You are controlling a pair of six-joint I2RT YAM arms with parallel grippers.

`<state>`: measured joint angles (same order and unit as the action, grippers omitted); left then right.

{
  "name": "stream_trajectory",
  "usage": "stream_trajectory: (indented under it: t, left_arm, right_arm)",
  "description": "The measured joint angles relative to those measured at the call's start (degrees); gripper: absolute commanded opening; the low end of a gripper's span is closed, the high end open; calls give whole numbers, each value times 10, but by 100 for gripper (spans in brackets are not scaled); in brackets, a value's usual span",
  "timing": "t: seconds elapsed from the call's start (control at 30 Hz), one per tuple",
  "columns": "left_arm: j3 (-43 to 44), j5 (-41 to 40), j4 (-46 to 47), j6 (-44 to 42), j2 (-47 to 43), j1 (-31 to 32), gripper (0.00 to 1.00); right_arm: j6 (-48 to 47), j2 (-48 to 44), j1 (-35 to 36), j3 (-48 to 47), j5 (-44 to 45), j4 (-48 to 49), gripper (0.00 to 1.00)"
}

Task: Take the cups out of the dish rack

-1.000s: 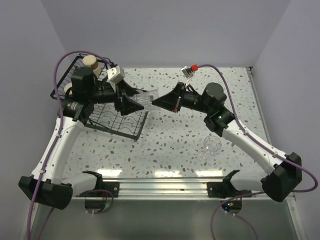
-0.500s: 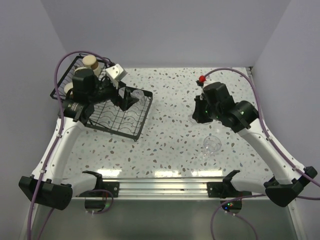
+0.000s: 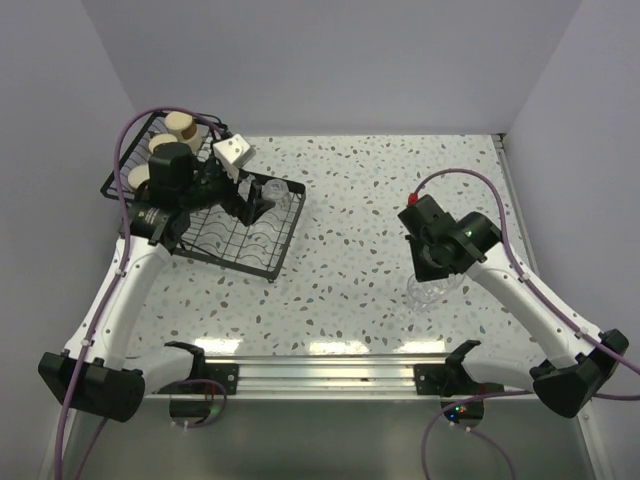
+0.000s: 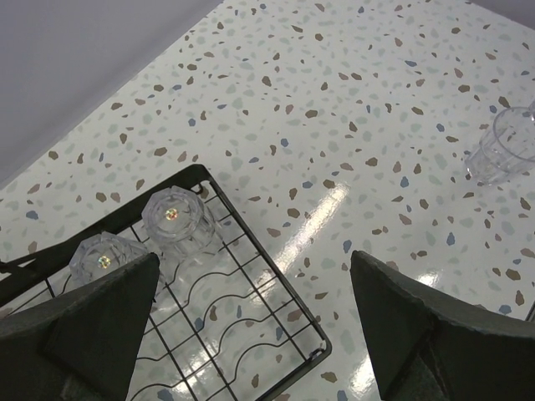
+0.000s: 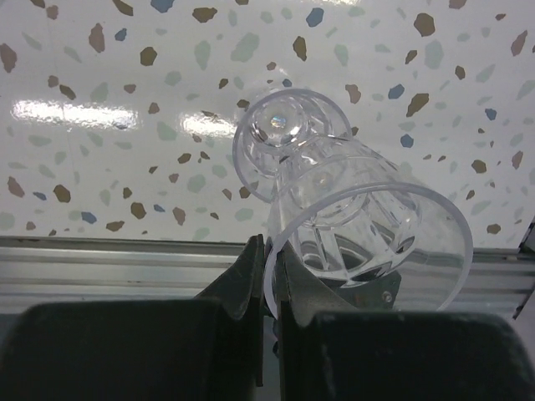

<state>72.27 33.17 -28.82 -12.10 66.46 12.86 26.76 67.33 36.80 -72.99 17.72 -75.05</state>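
My right gripper (image 5: 269, 246) is shut on the rim of a clear ribbed cup (image 5: 368, 225), held low over the table at the right. A second clear cup (image 3: 425, 290) stands on the table right under it; the two overlap in the right wrist view. My left gripper (image 4: 255, 267) is open and holds nothing, hovering over the right side of the black wire dish rack (image 4: 276, 288). Two clear cups (image 4: 177, 219) (image 4: 104, 255) stand upside down in the rack just behind that gripper. Three cream cups (image 3: 181, 124) (image 3: 163, 145) (image 3: 140, 178) sit in the rack's raised far-left tier.
The dish rack (image 3: 235, 240) fills the table's back left. An aluminium rail (image 3: 320, 375) runs along the near edge, just in front of my right gripper (image 3: 432, 262). Purple cables loop over both arms. Walls close in the back and both sides.
My right arm swung from the table's middle to the right, carrying the clear cup down over the standing one. My left gripper opened wide and drew back over the rack.
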Motion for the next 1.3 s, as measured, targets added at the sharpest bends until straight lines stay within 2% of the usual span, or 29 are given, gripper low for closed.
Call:
stream_trajectory:
  t: [0.6,0.83,1.13,1.3]
  left_arm:
    - [0,-6,-2,-10,-14,0,100]
    - [0,-9,-2,-10,-14,0,100]
    - [-6,-9,-2,-10,-13,0,100]
    - [-8,-9,-2,-12,-13,0,100]
  right_arm:
    - [-5,-9,-12,101,2,132,0]
    - [-2,2,-25,152,-29,160,0]
    - [-8,-6,-67,165,-76,182,0]
    - [-12,-15,-87,173,-89,198,11]
